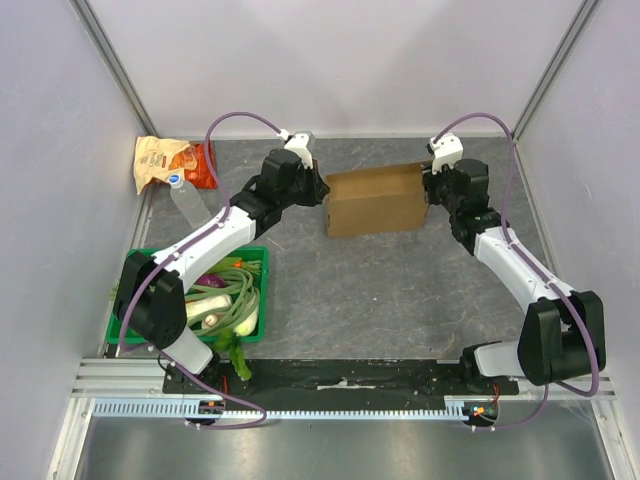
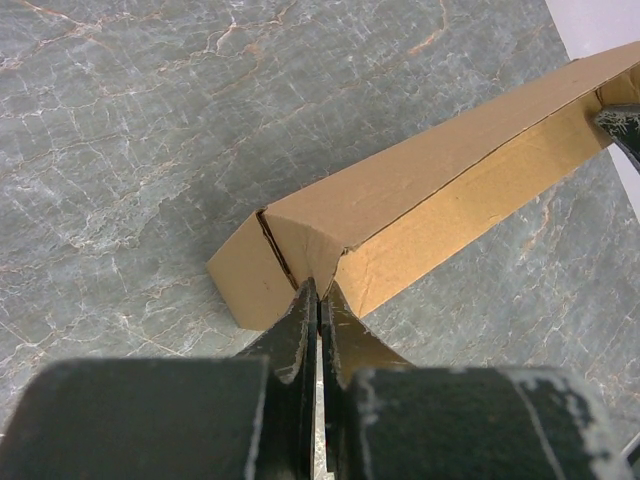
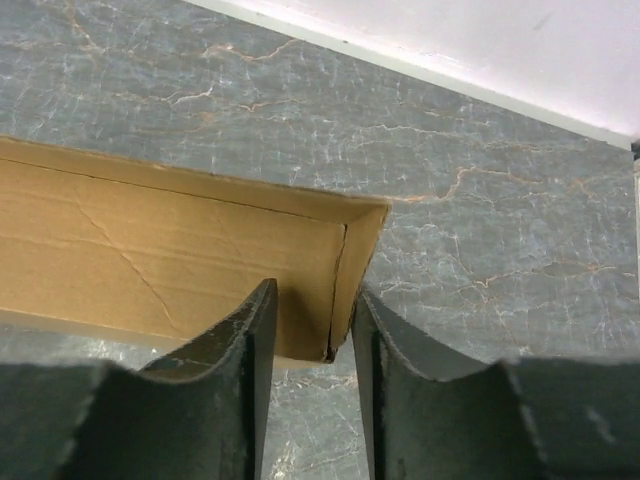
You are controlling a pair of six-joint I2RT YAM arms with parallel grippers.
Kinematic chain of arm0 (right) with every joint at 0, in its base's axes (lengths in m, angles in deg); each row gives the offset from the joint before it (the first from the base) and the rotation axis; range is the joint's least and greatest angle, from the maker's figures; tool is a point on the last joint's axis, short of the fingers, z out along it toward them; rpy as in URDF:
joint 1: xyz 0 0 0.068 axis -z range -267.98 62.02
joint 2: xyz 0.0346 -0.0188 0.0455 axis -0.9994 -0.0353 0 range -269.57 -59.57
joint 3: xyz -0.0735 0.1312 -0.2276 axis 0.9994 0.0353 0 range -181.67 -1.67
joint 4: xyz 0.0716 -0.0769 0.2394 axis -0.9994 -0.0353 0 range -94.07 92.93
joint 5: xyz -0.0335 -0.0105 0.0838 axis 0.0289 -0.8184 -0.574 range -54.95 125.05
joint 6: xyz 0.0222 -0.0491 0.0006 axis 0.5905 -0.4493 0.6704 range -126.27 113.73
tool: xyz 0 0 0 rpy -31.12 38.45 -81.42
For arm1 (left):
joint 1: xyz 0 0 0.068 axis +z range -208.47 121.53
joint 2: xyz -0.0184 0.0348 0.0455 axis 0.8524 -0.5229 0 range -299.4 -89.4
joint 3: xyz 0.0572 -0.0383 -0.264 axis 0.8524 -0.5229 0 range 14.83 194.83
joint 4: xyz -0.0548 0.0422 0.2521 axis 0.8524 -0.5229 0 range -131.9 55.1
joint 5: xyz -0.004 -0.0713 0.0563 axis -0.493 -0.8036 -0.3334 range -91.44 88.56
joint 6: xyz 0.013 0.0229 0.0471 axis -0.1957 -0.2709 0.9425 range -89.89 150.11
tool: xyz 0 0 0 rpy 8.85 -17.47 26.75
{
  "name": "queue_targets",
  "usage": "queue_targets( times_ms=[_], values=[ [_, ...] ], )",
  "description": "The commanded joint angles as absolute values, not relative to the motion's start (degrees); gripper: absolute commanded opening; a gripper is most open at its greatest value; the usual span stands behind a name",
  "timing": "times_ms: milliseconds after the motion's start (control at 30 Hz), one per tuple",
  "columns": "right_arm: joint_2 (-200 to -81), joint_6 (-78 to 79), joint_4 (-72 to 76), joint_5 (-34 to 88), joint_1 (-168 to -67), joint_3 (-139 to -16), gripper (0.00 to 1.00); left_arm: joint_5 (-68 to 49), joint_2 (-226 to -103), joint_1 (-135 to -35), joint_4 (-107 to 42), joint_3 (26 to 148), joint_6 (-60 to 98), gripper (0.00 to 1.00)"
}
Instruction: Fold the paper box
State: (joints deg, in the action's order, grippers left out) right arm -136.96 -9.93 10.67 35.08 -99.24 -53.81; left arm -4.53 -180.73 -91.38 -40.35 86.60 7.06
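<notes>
The paper box [image 1: 378, 200] is plain brown cardboard and stands on the grey table at the back centre, its walls raised and its top open. My left gripper [image 1: 322, 188] is at the box's left end. In the left wrist view its jaws [image 2: 319, 290] are pressed together on the corner edge of the box [image 2: 430, 190]. My right gripper [image 1: 432, 185] is at the box's right end. In the right wrist view it [image 3: 313, 292] is open and straddles the end wall of the box [image 3: 150, 250], one finger inside and one outside, with gaps on both sides.
A green crate [image 1: 140, 262] of vegetables stands at the front left beside the left arm. An orange-and-tan snack bag [image 1: 160, 160] and a clear bottle [image 1: 185, 198] lie at the back left. White walls close in the back and both sides.
</notes>
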Motion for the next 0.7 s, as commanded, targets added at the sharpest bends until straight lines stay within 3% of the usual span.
queue_targets(
  times_ms=[0, 167, 433, 533, 667],
  values=[
    [-137.1, -8.2, 0.6, 31.1, -97.9, -60.3, 0.45, -7.1, -181.5, -92.7, -41.7, 85.9, 8.8, 0.02],
    [-137.9, -7.5, -1.5, 28.9, -95.6, -61.8, 0.49, -7.3, -182.1, -92.7, -42.2, 86.5, 8.8, 0.02],
    [-137.4, -7.5, -5.3, 30.2, -94.9, -63.0, 0.38, -6.5, -182.1, -92.7, -42.9, 87.1, 9.6, 0.02],
    [-135.8, -4.5, -7.2, 30.0, -95.0, -63.2, 0.5, -6.4, -182.7, -92.7, -43.6, 88.0, 9.6, 0.02],
    [-133.2, -2.8, -11.7, 31.8, -94.9, -64.3, 0.52, -6.1, -182.8, -92.7, -44.0, 88.5, 9.7, 0.02]
  ],
)
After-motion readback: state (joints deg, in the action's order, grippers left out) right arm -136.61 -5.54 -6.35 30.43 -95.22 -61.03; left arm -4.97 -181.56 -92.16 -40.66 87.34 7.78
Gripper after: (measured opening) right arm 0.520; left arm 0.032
